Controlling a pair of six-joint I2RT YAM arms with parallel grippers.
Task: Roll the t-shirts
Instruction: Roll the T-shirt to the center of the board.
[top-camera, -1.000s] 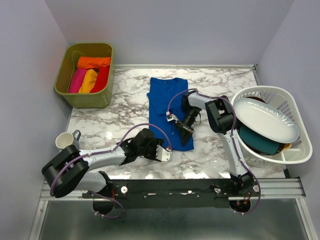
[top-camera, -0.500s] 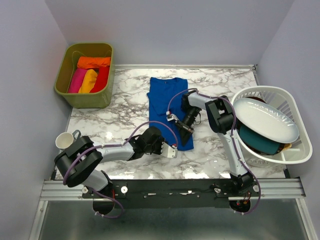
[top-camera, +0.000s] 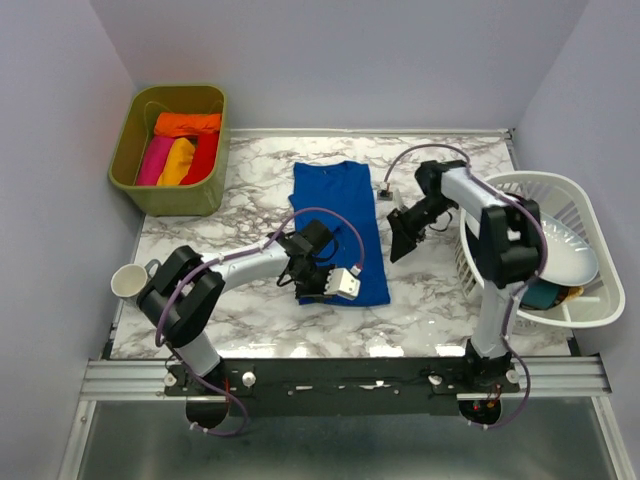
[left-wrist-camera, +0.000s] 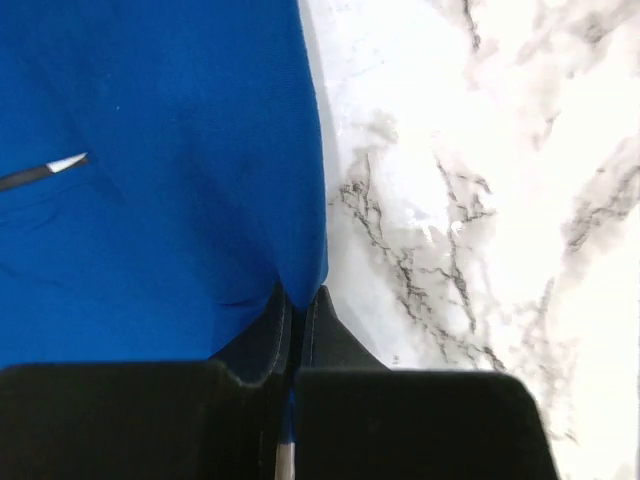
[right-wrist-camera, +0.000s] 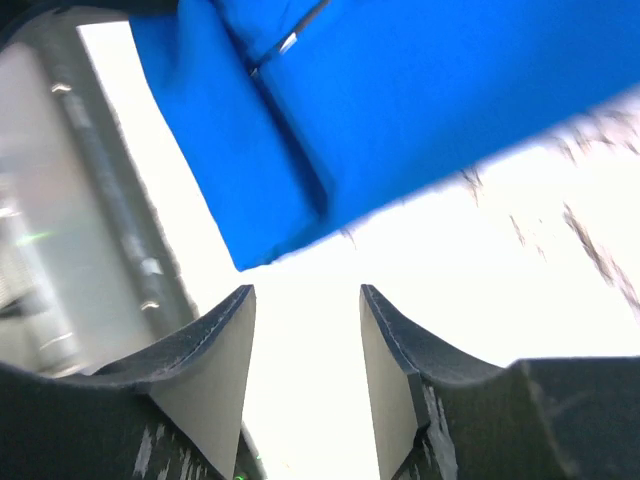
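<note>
1. Blue tee (top-camera: 340, 200): flat on marble table (top-camera: 240, 200), a long strip running away from arm bases, approx mid-table.
2. L gripper (left-wrist-camera: 298, 298): at tee's near end, by the hem. Jaws pinched tight w/ tee's edge caught betw. them.
3. L wrist view: blue fabric fills the side left of the grip, bare marble to the right of tee's edge.
4. Same view: thin white-and-dark sliver on the fabric, left of the grip. Can't tell what it is.
5. R gripper (right-wrist-camera: 305, 290): just off tee's right edge, over bare marble, not touching fabric. Fingers apart, medium gap, nothing betw. them.
6. R wrist view: tee's corner and a folded-over layer lie beyond the fingertips.
7. Green bin (top-camera: 180, 198): far-left of tee, well apart. Holds 4 bundled tees: orange tee (top-camera: 188, 124) across the far end, then pink tee (top-camera: 153, 160), yellow tee (top-camera: 178, 160), red tee (top-camera: 204, 158), L to R.
8. White basket (top-camera: 520, 180): right of tee, past R arm. White plate (top-camera: 530, 240) and teal dish (top-camera: 520, 285) inside.
9. Mug (top-camera: 127, 282): near-left of tee, well apart.
</note>
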